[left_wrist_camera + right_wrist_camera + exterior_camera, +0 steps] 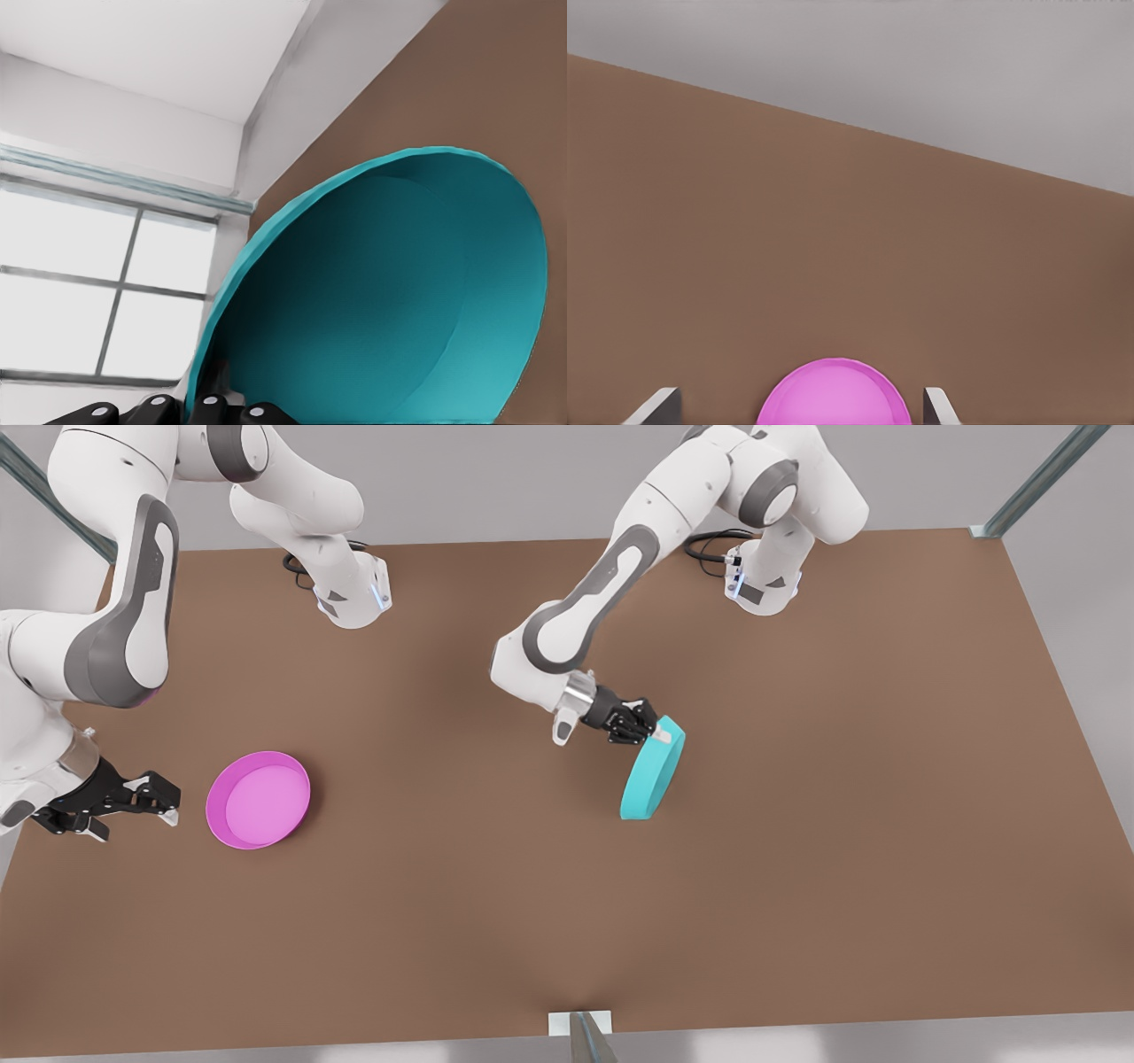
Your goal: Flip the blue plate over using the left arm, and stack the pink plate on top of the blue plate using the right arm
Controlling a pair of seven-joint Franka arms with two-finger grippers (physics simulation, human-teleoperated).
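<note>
Left gripper (657, 731) pinches the blue plate (653, 771) by its upper rim, plate tilted near edge-on, low edge near the worktop (797, 824). Right gripper (168, 802), fingers spread, waits beside the pink plate (258, 799). Both plates look rigid, light, smooth: grip rims.

two white arms (611, 576) with grey joint bands, black jaws, and black cables (709, 545) at their bases.
</note>
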